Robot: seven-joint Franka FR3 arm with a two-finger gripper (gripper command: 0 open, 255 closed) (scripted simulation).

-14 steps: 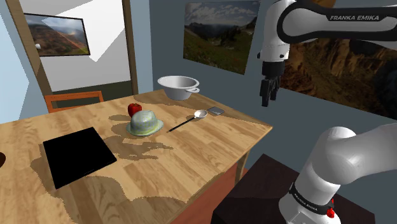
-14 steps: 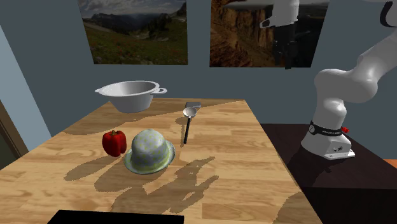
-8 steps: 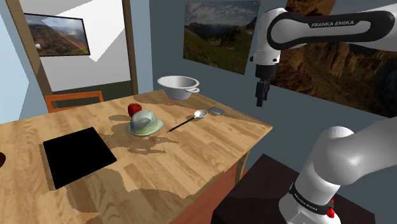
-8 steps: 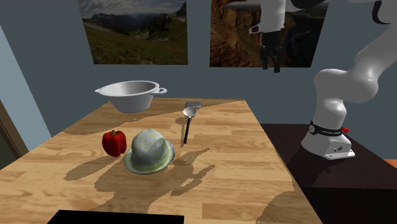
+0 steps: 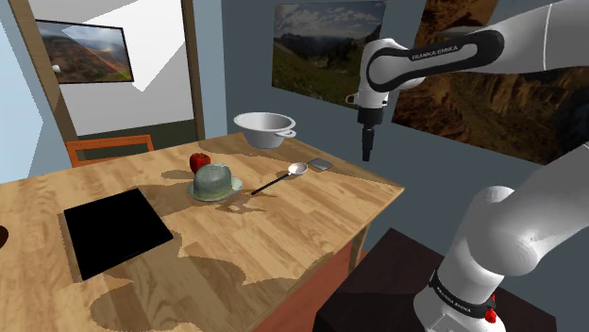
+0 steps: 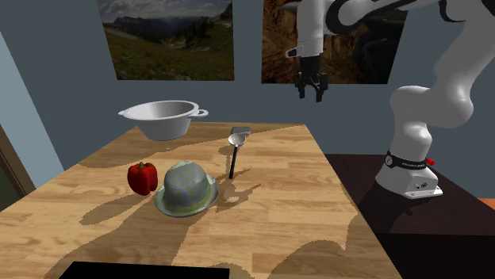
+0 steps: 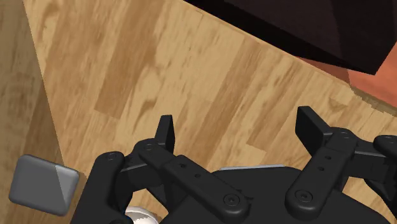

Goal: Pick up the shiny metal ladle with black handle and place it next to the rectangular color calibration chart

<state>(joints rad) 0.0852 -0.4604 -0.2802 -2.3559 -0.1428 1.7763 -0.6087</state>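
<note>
Claw [image 5: 366,151] wide, empty, over table [image 5: 283,236]; hat [image 5: 214,181], pepper [image 5: 199,162], grey card [image 5: 322,163] nr ladle [image 5: 277,179].

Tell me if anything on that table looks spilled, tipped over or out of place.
Nothing is spilled or broken. The ladle lies flat, the white pot stands upright. The one odd item is what looks like a pale green brimmed hat among kitchen things, beside the red pepper.

Red pepper [image 6: 142,177] just beside greenish hat [image 6: 187,189], possibly touching; white pot [image 6: 161,119] well apart.
</note>
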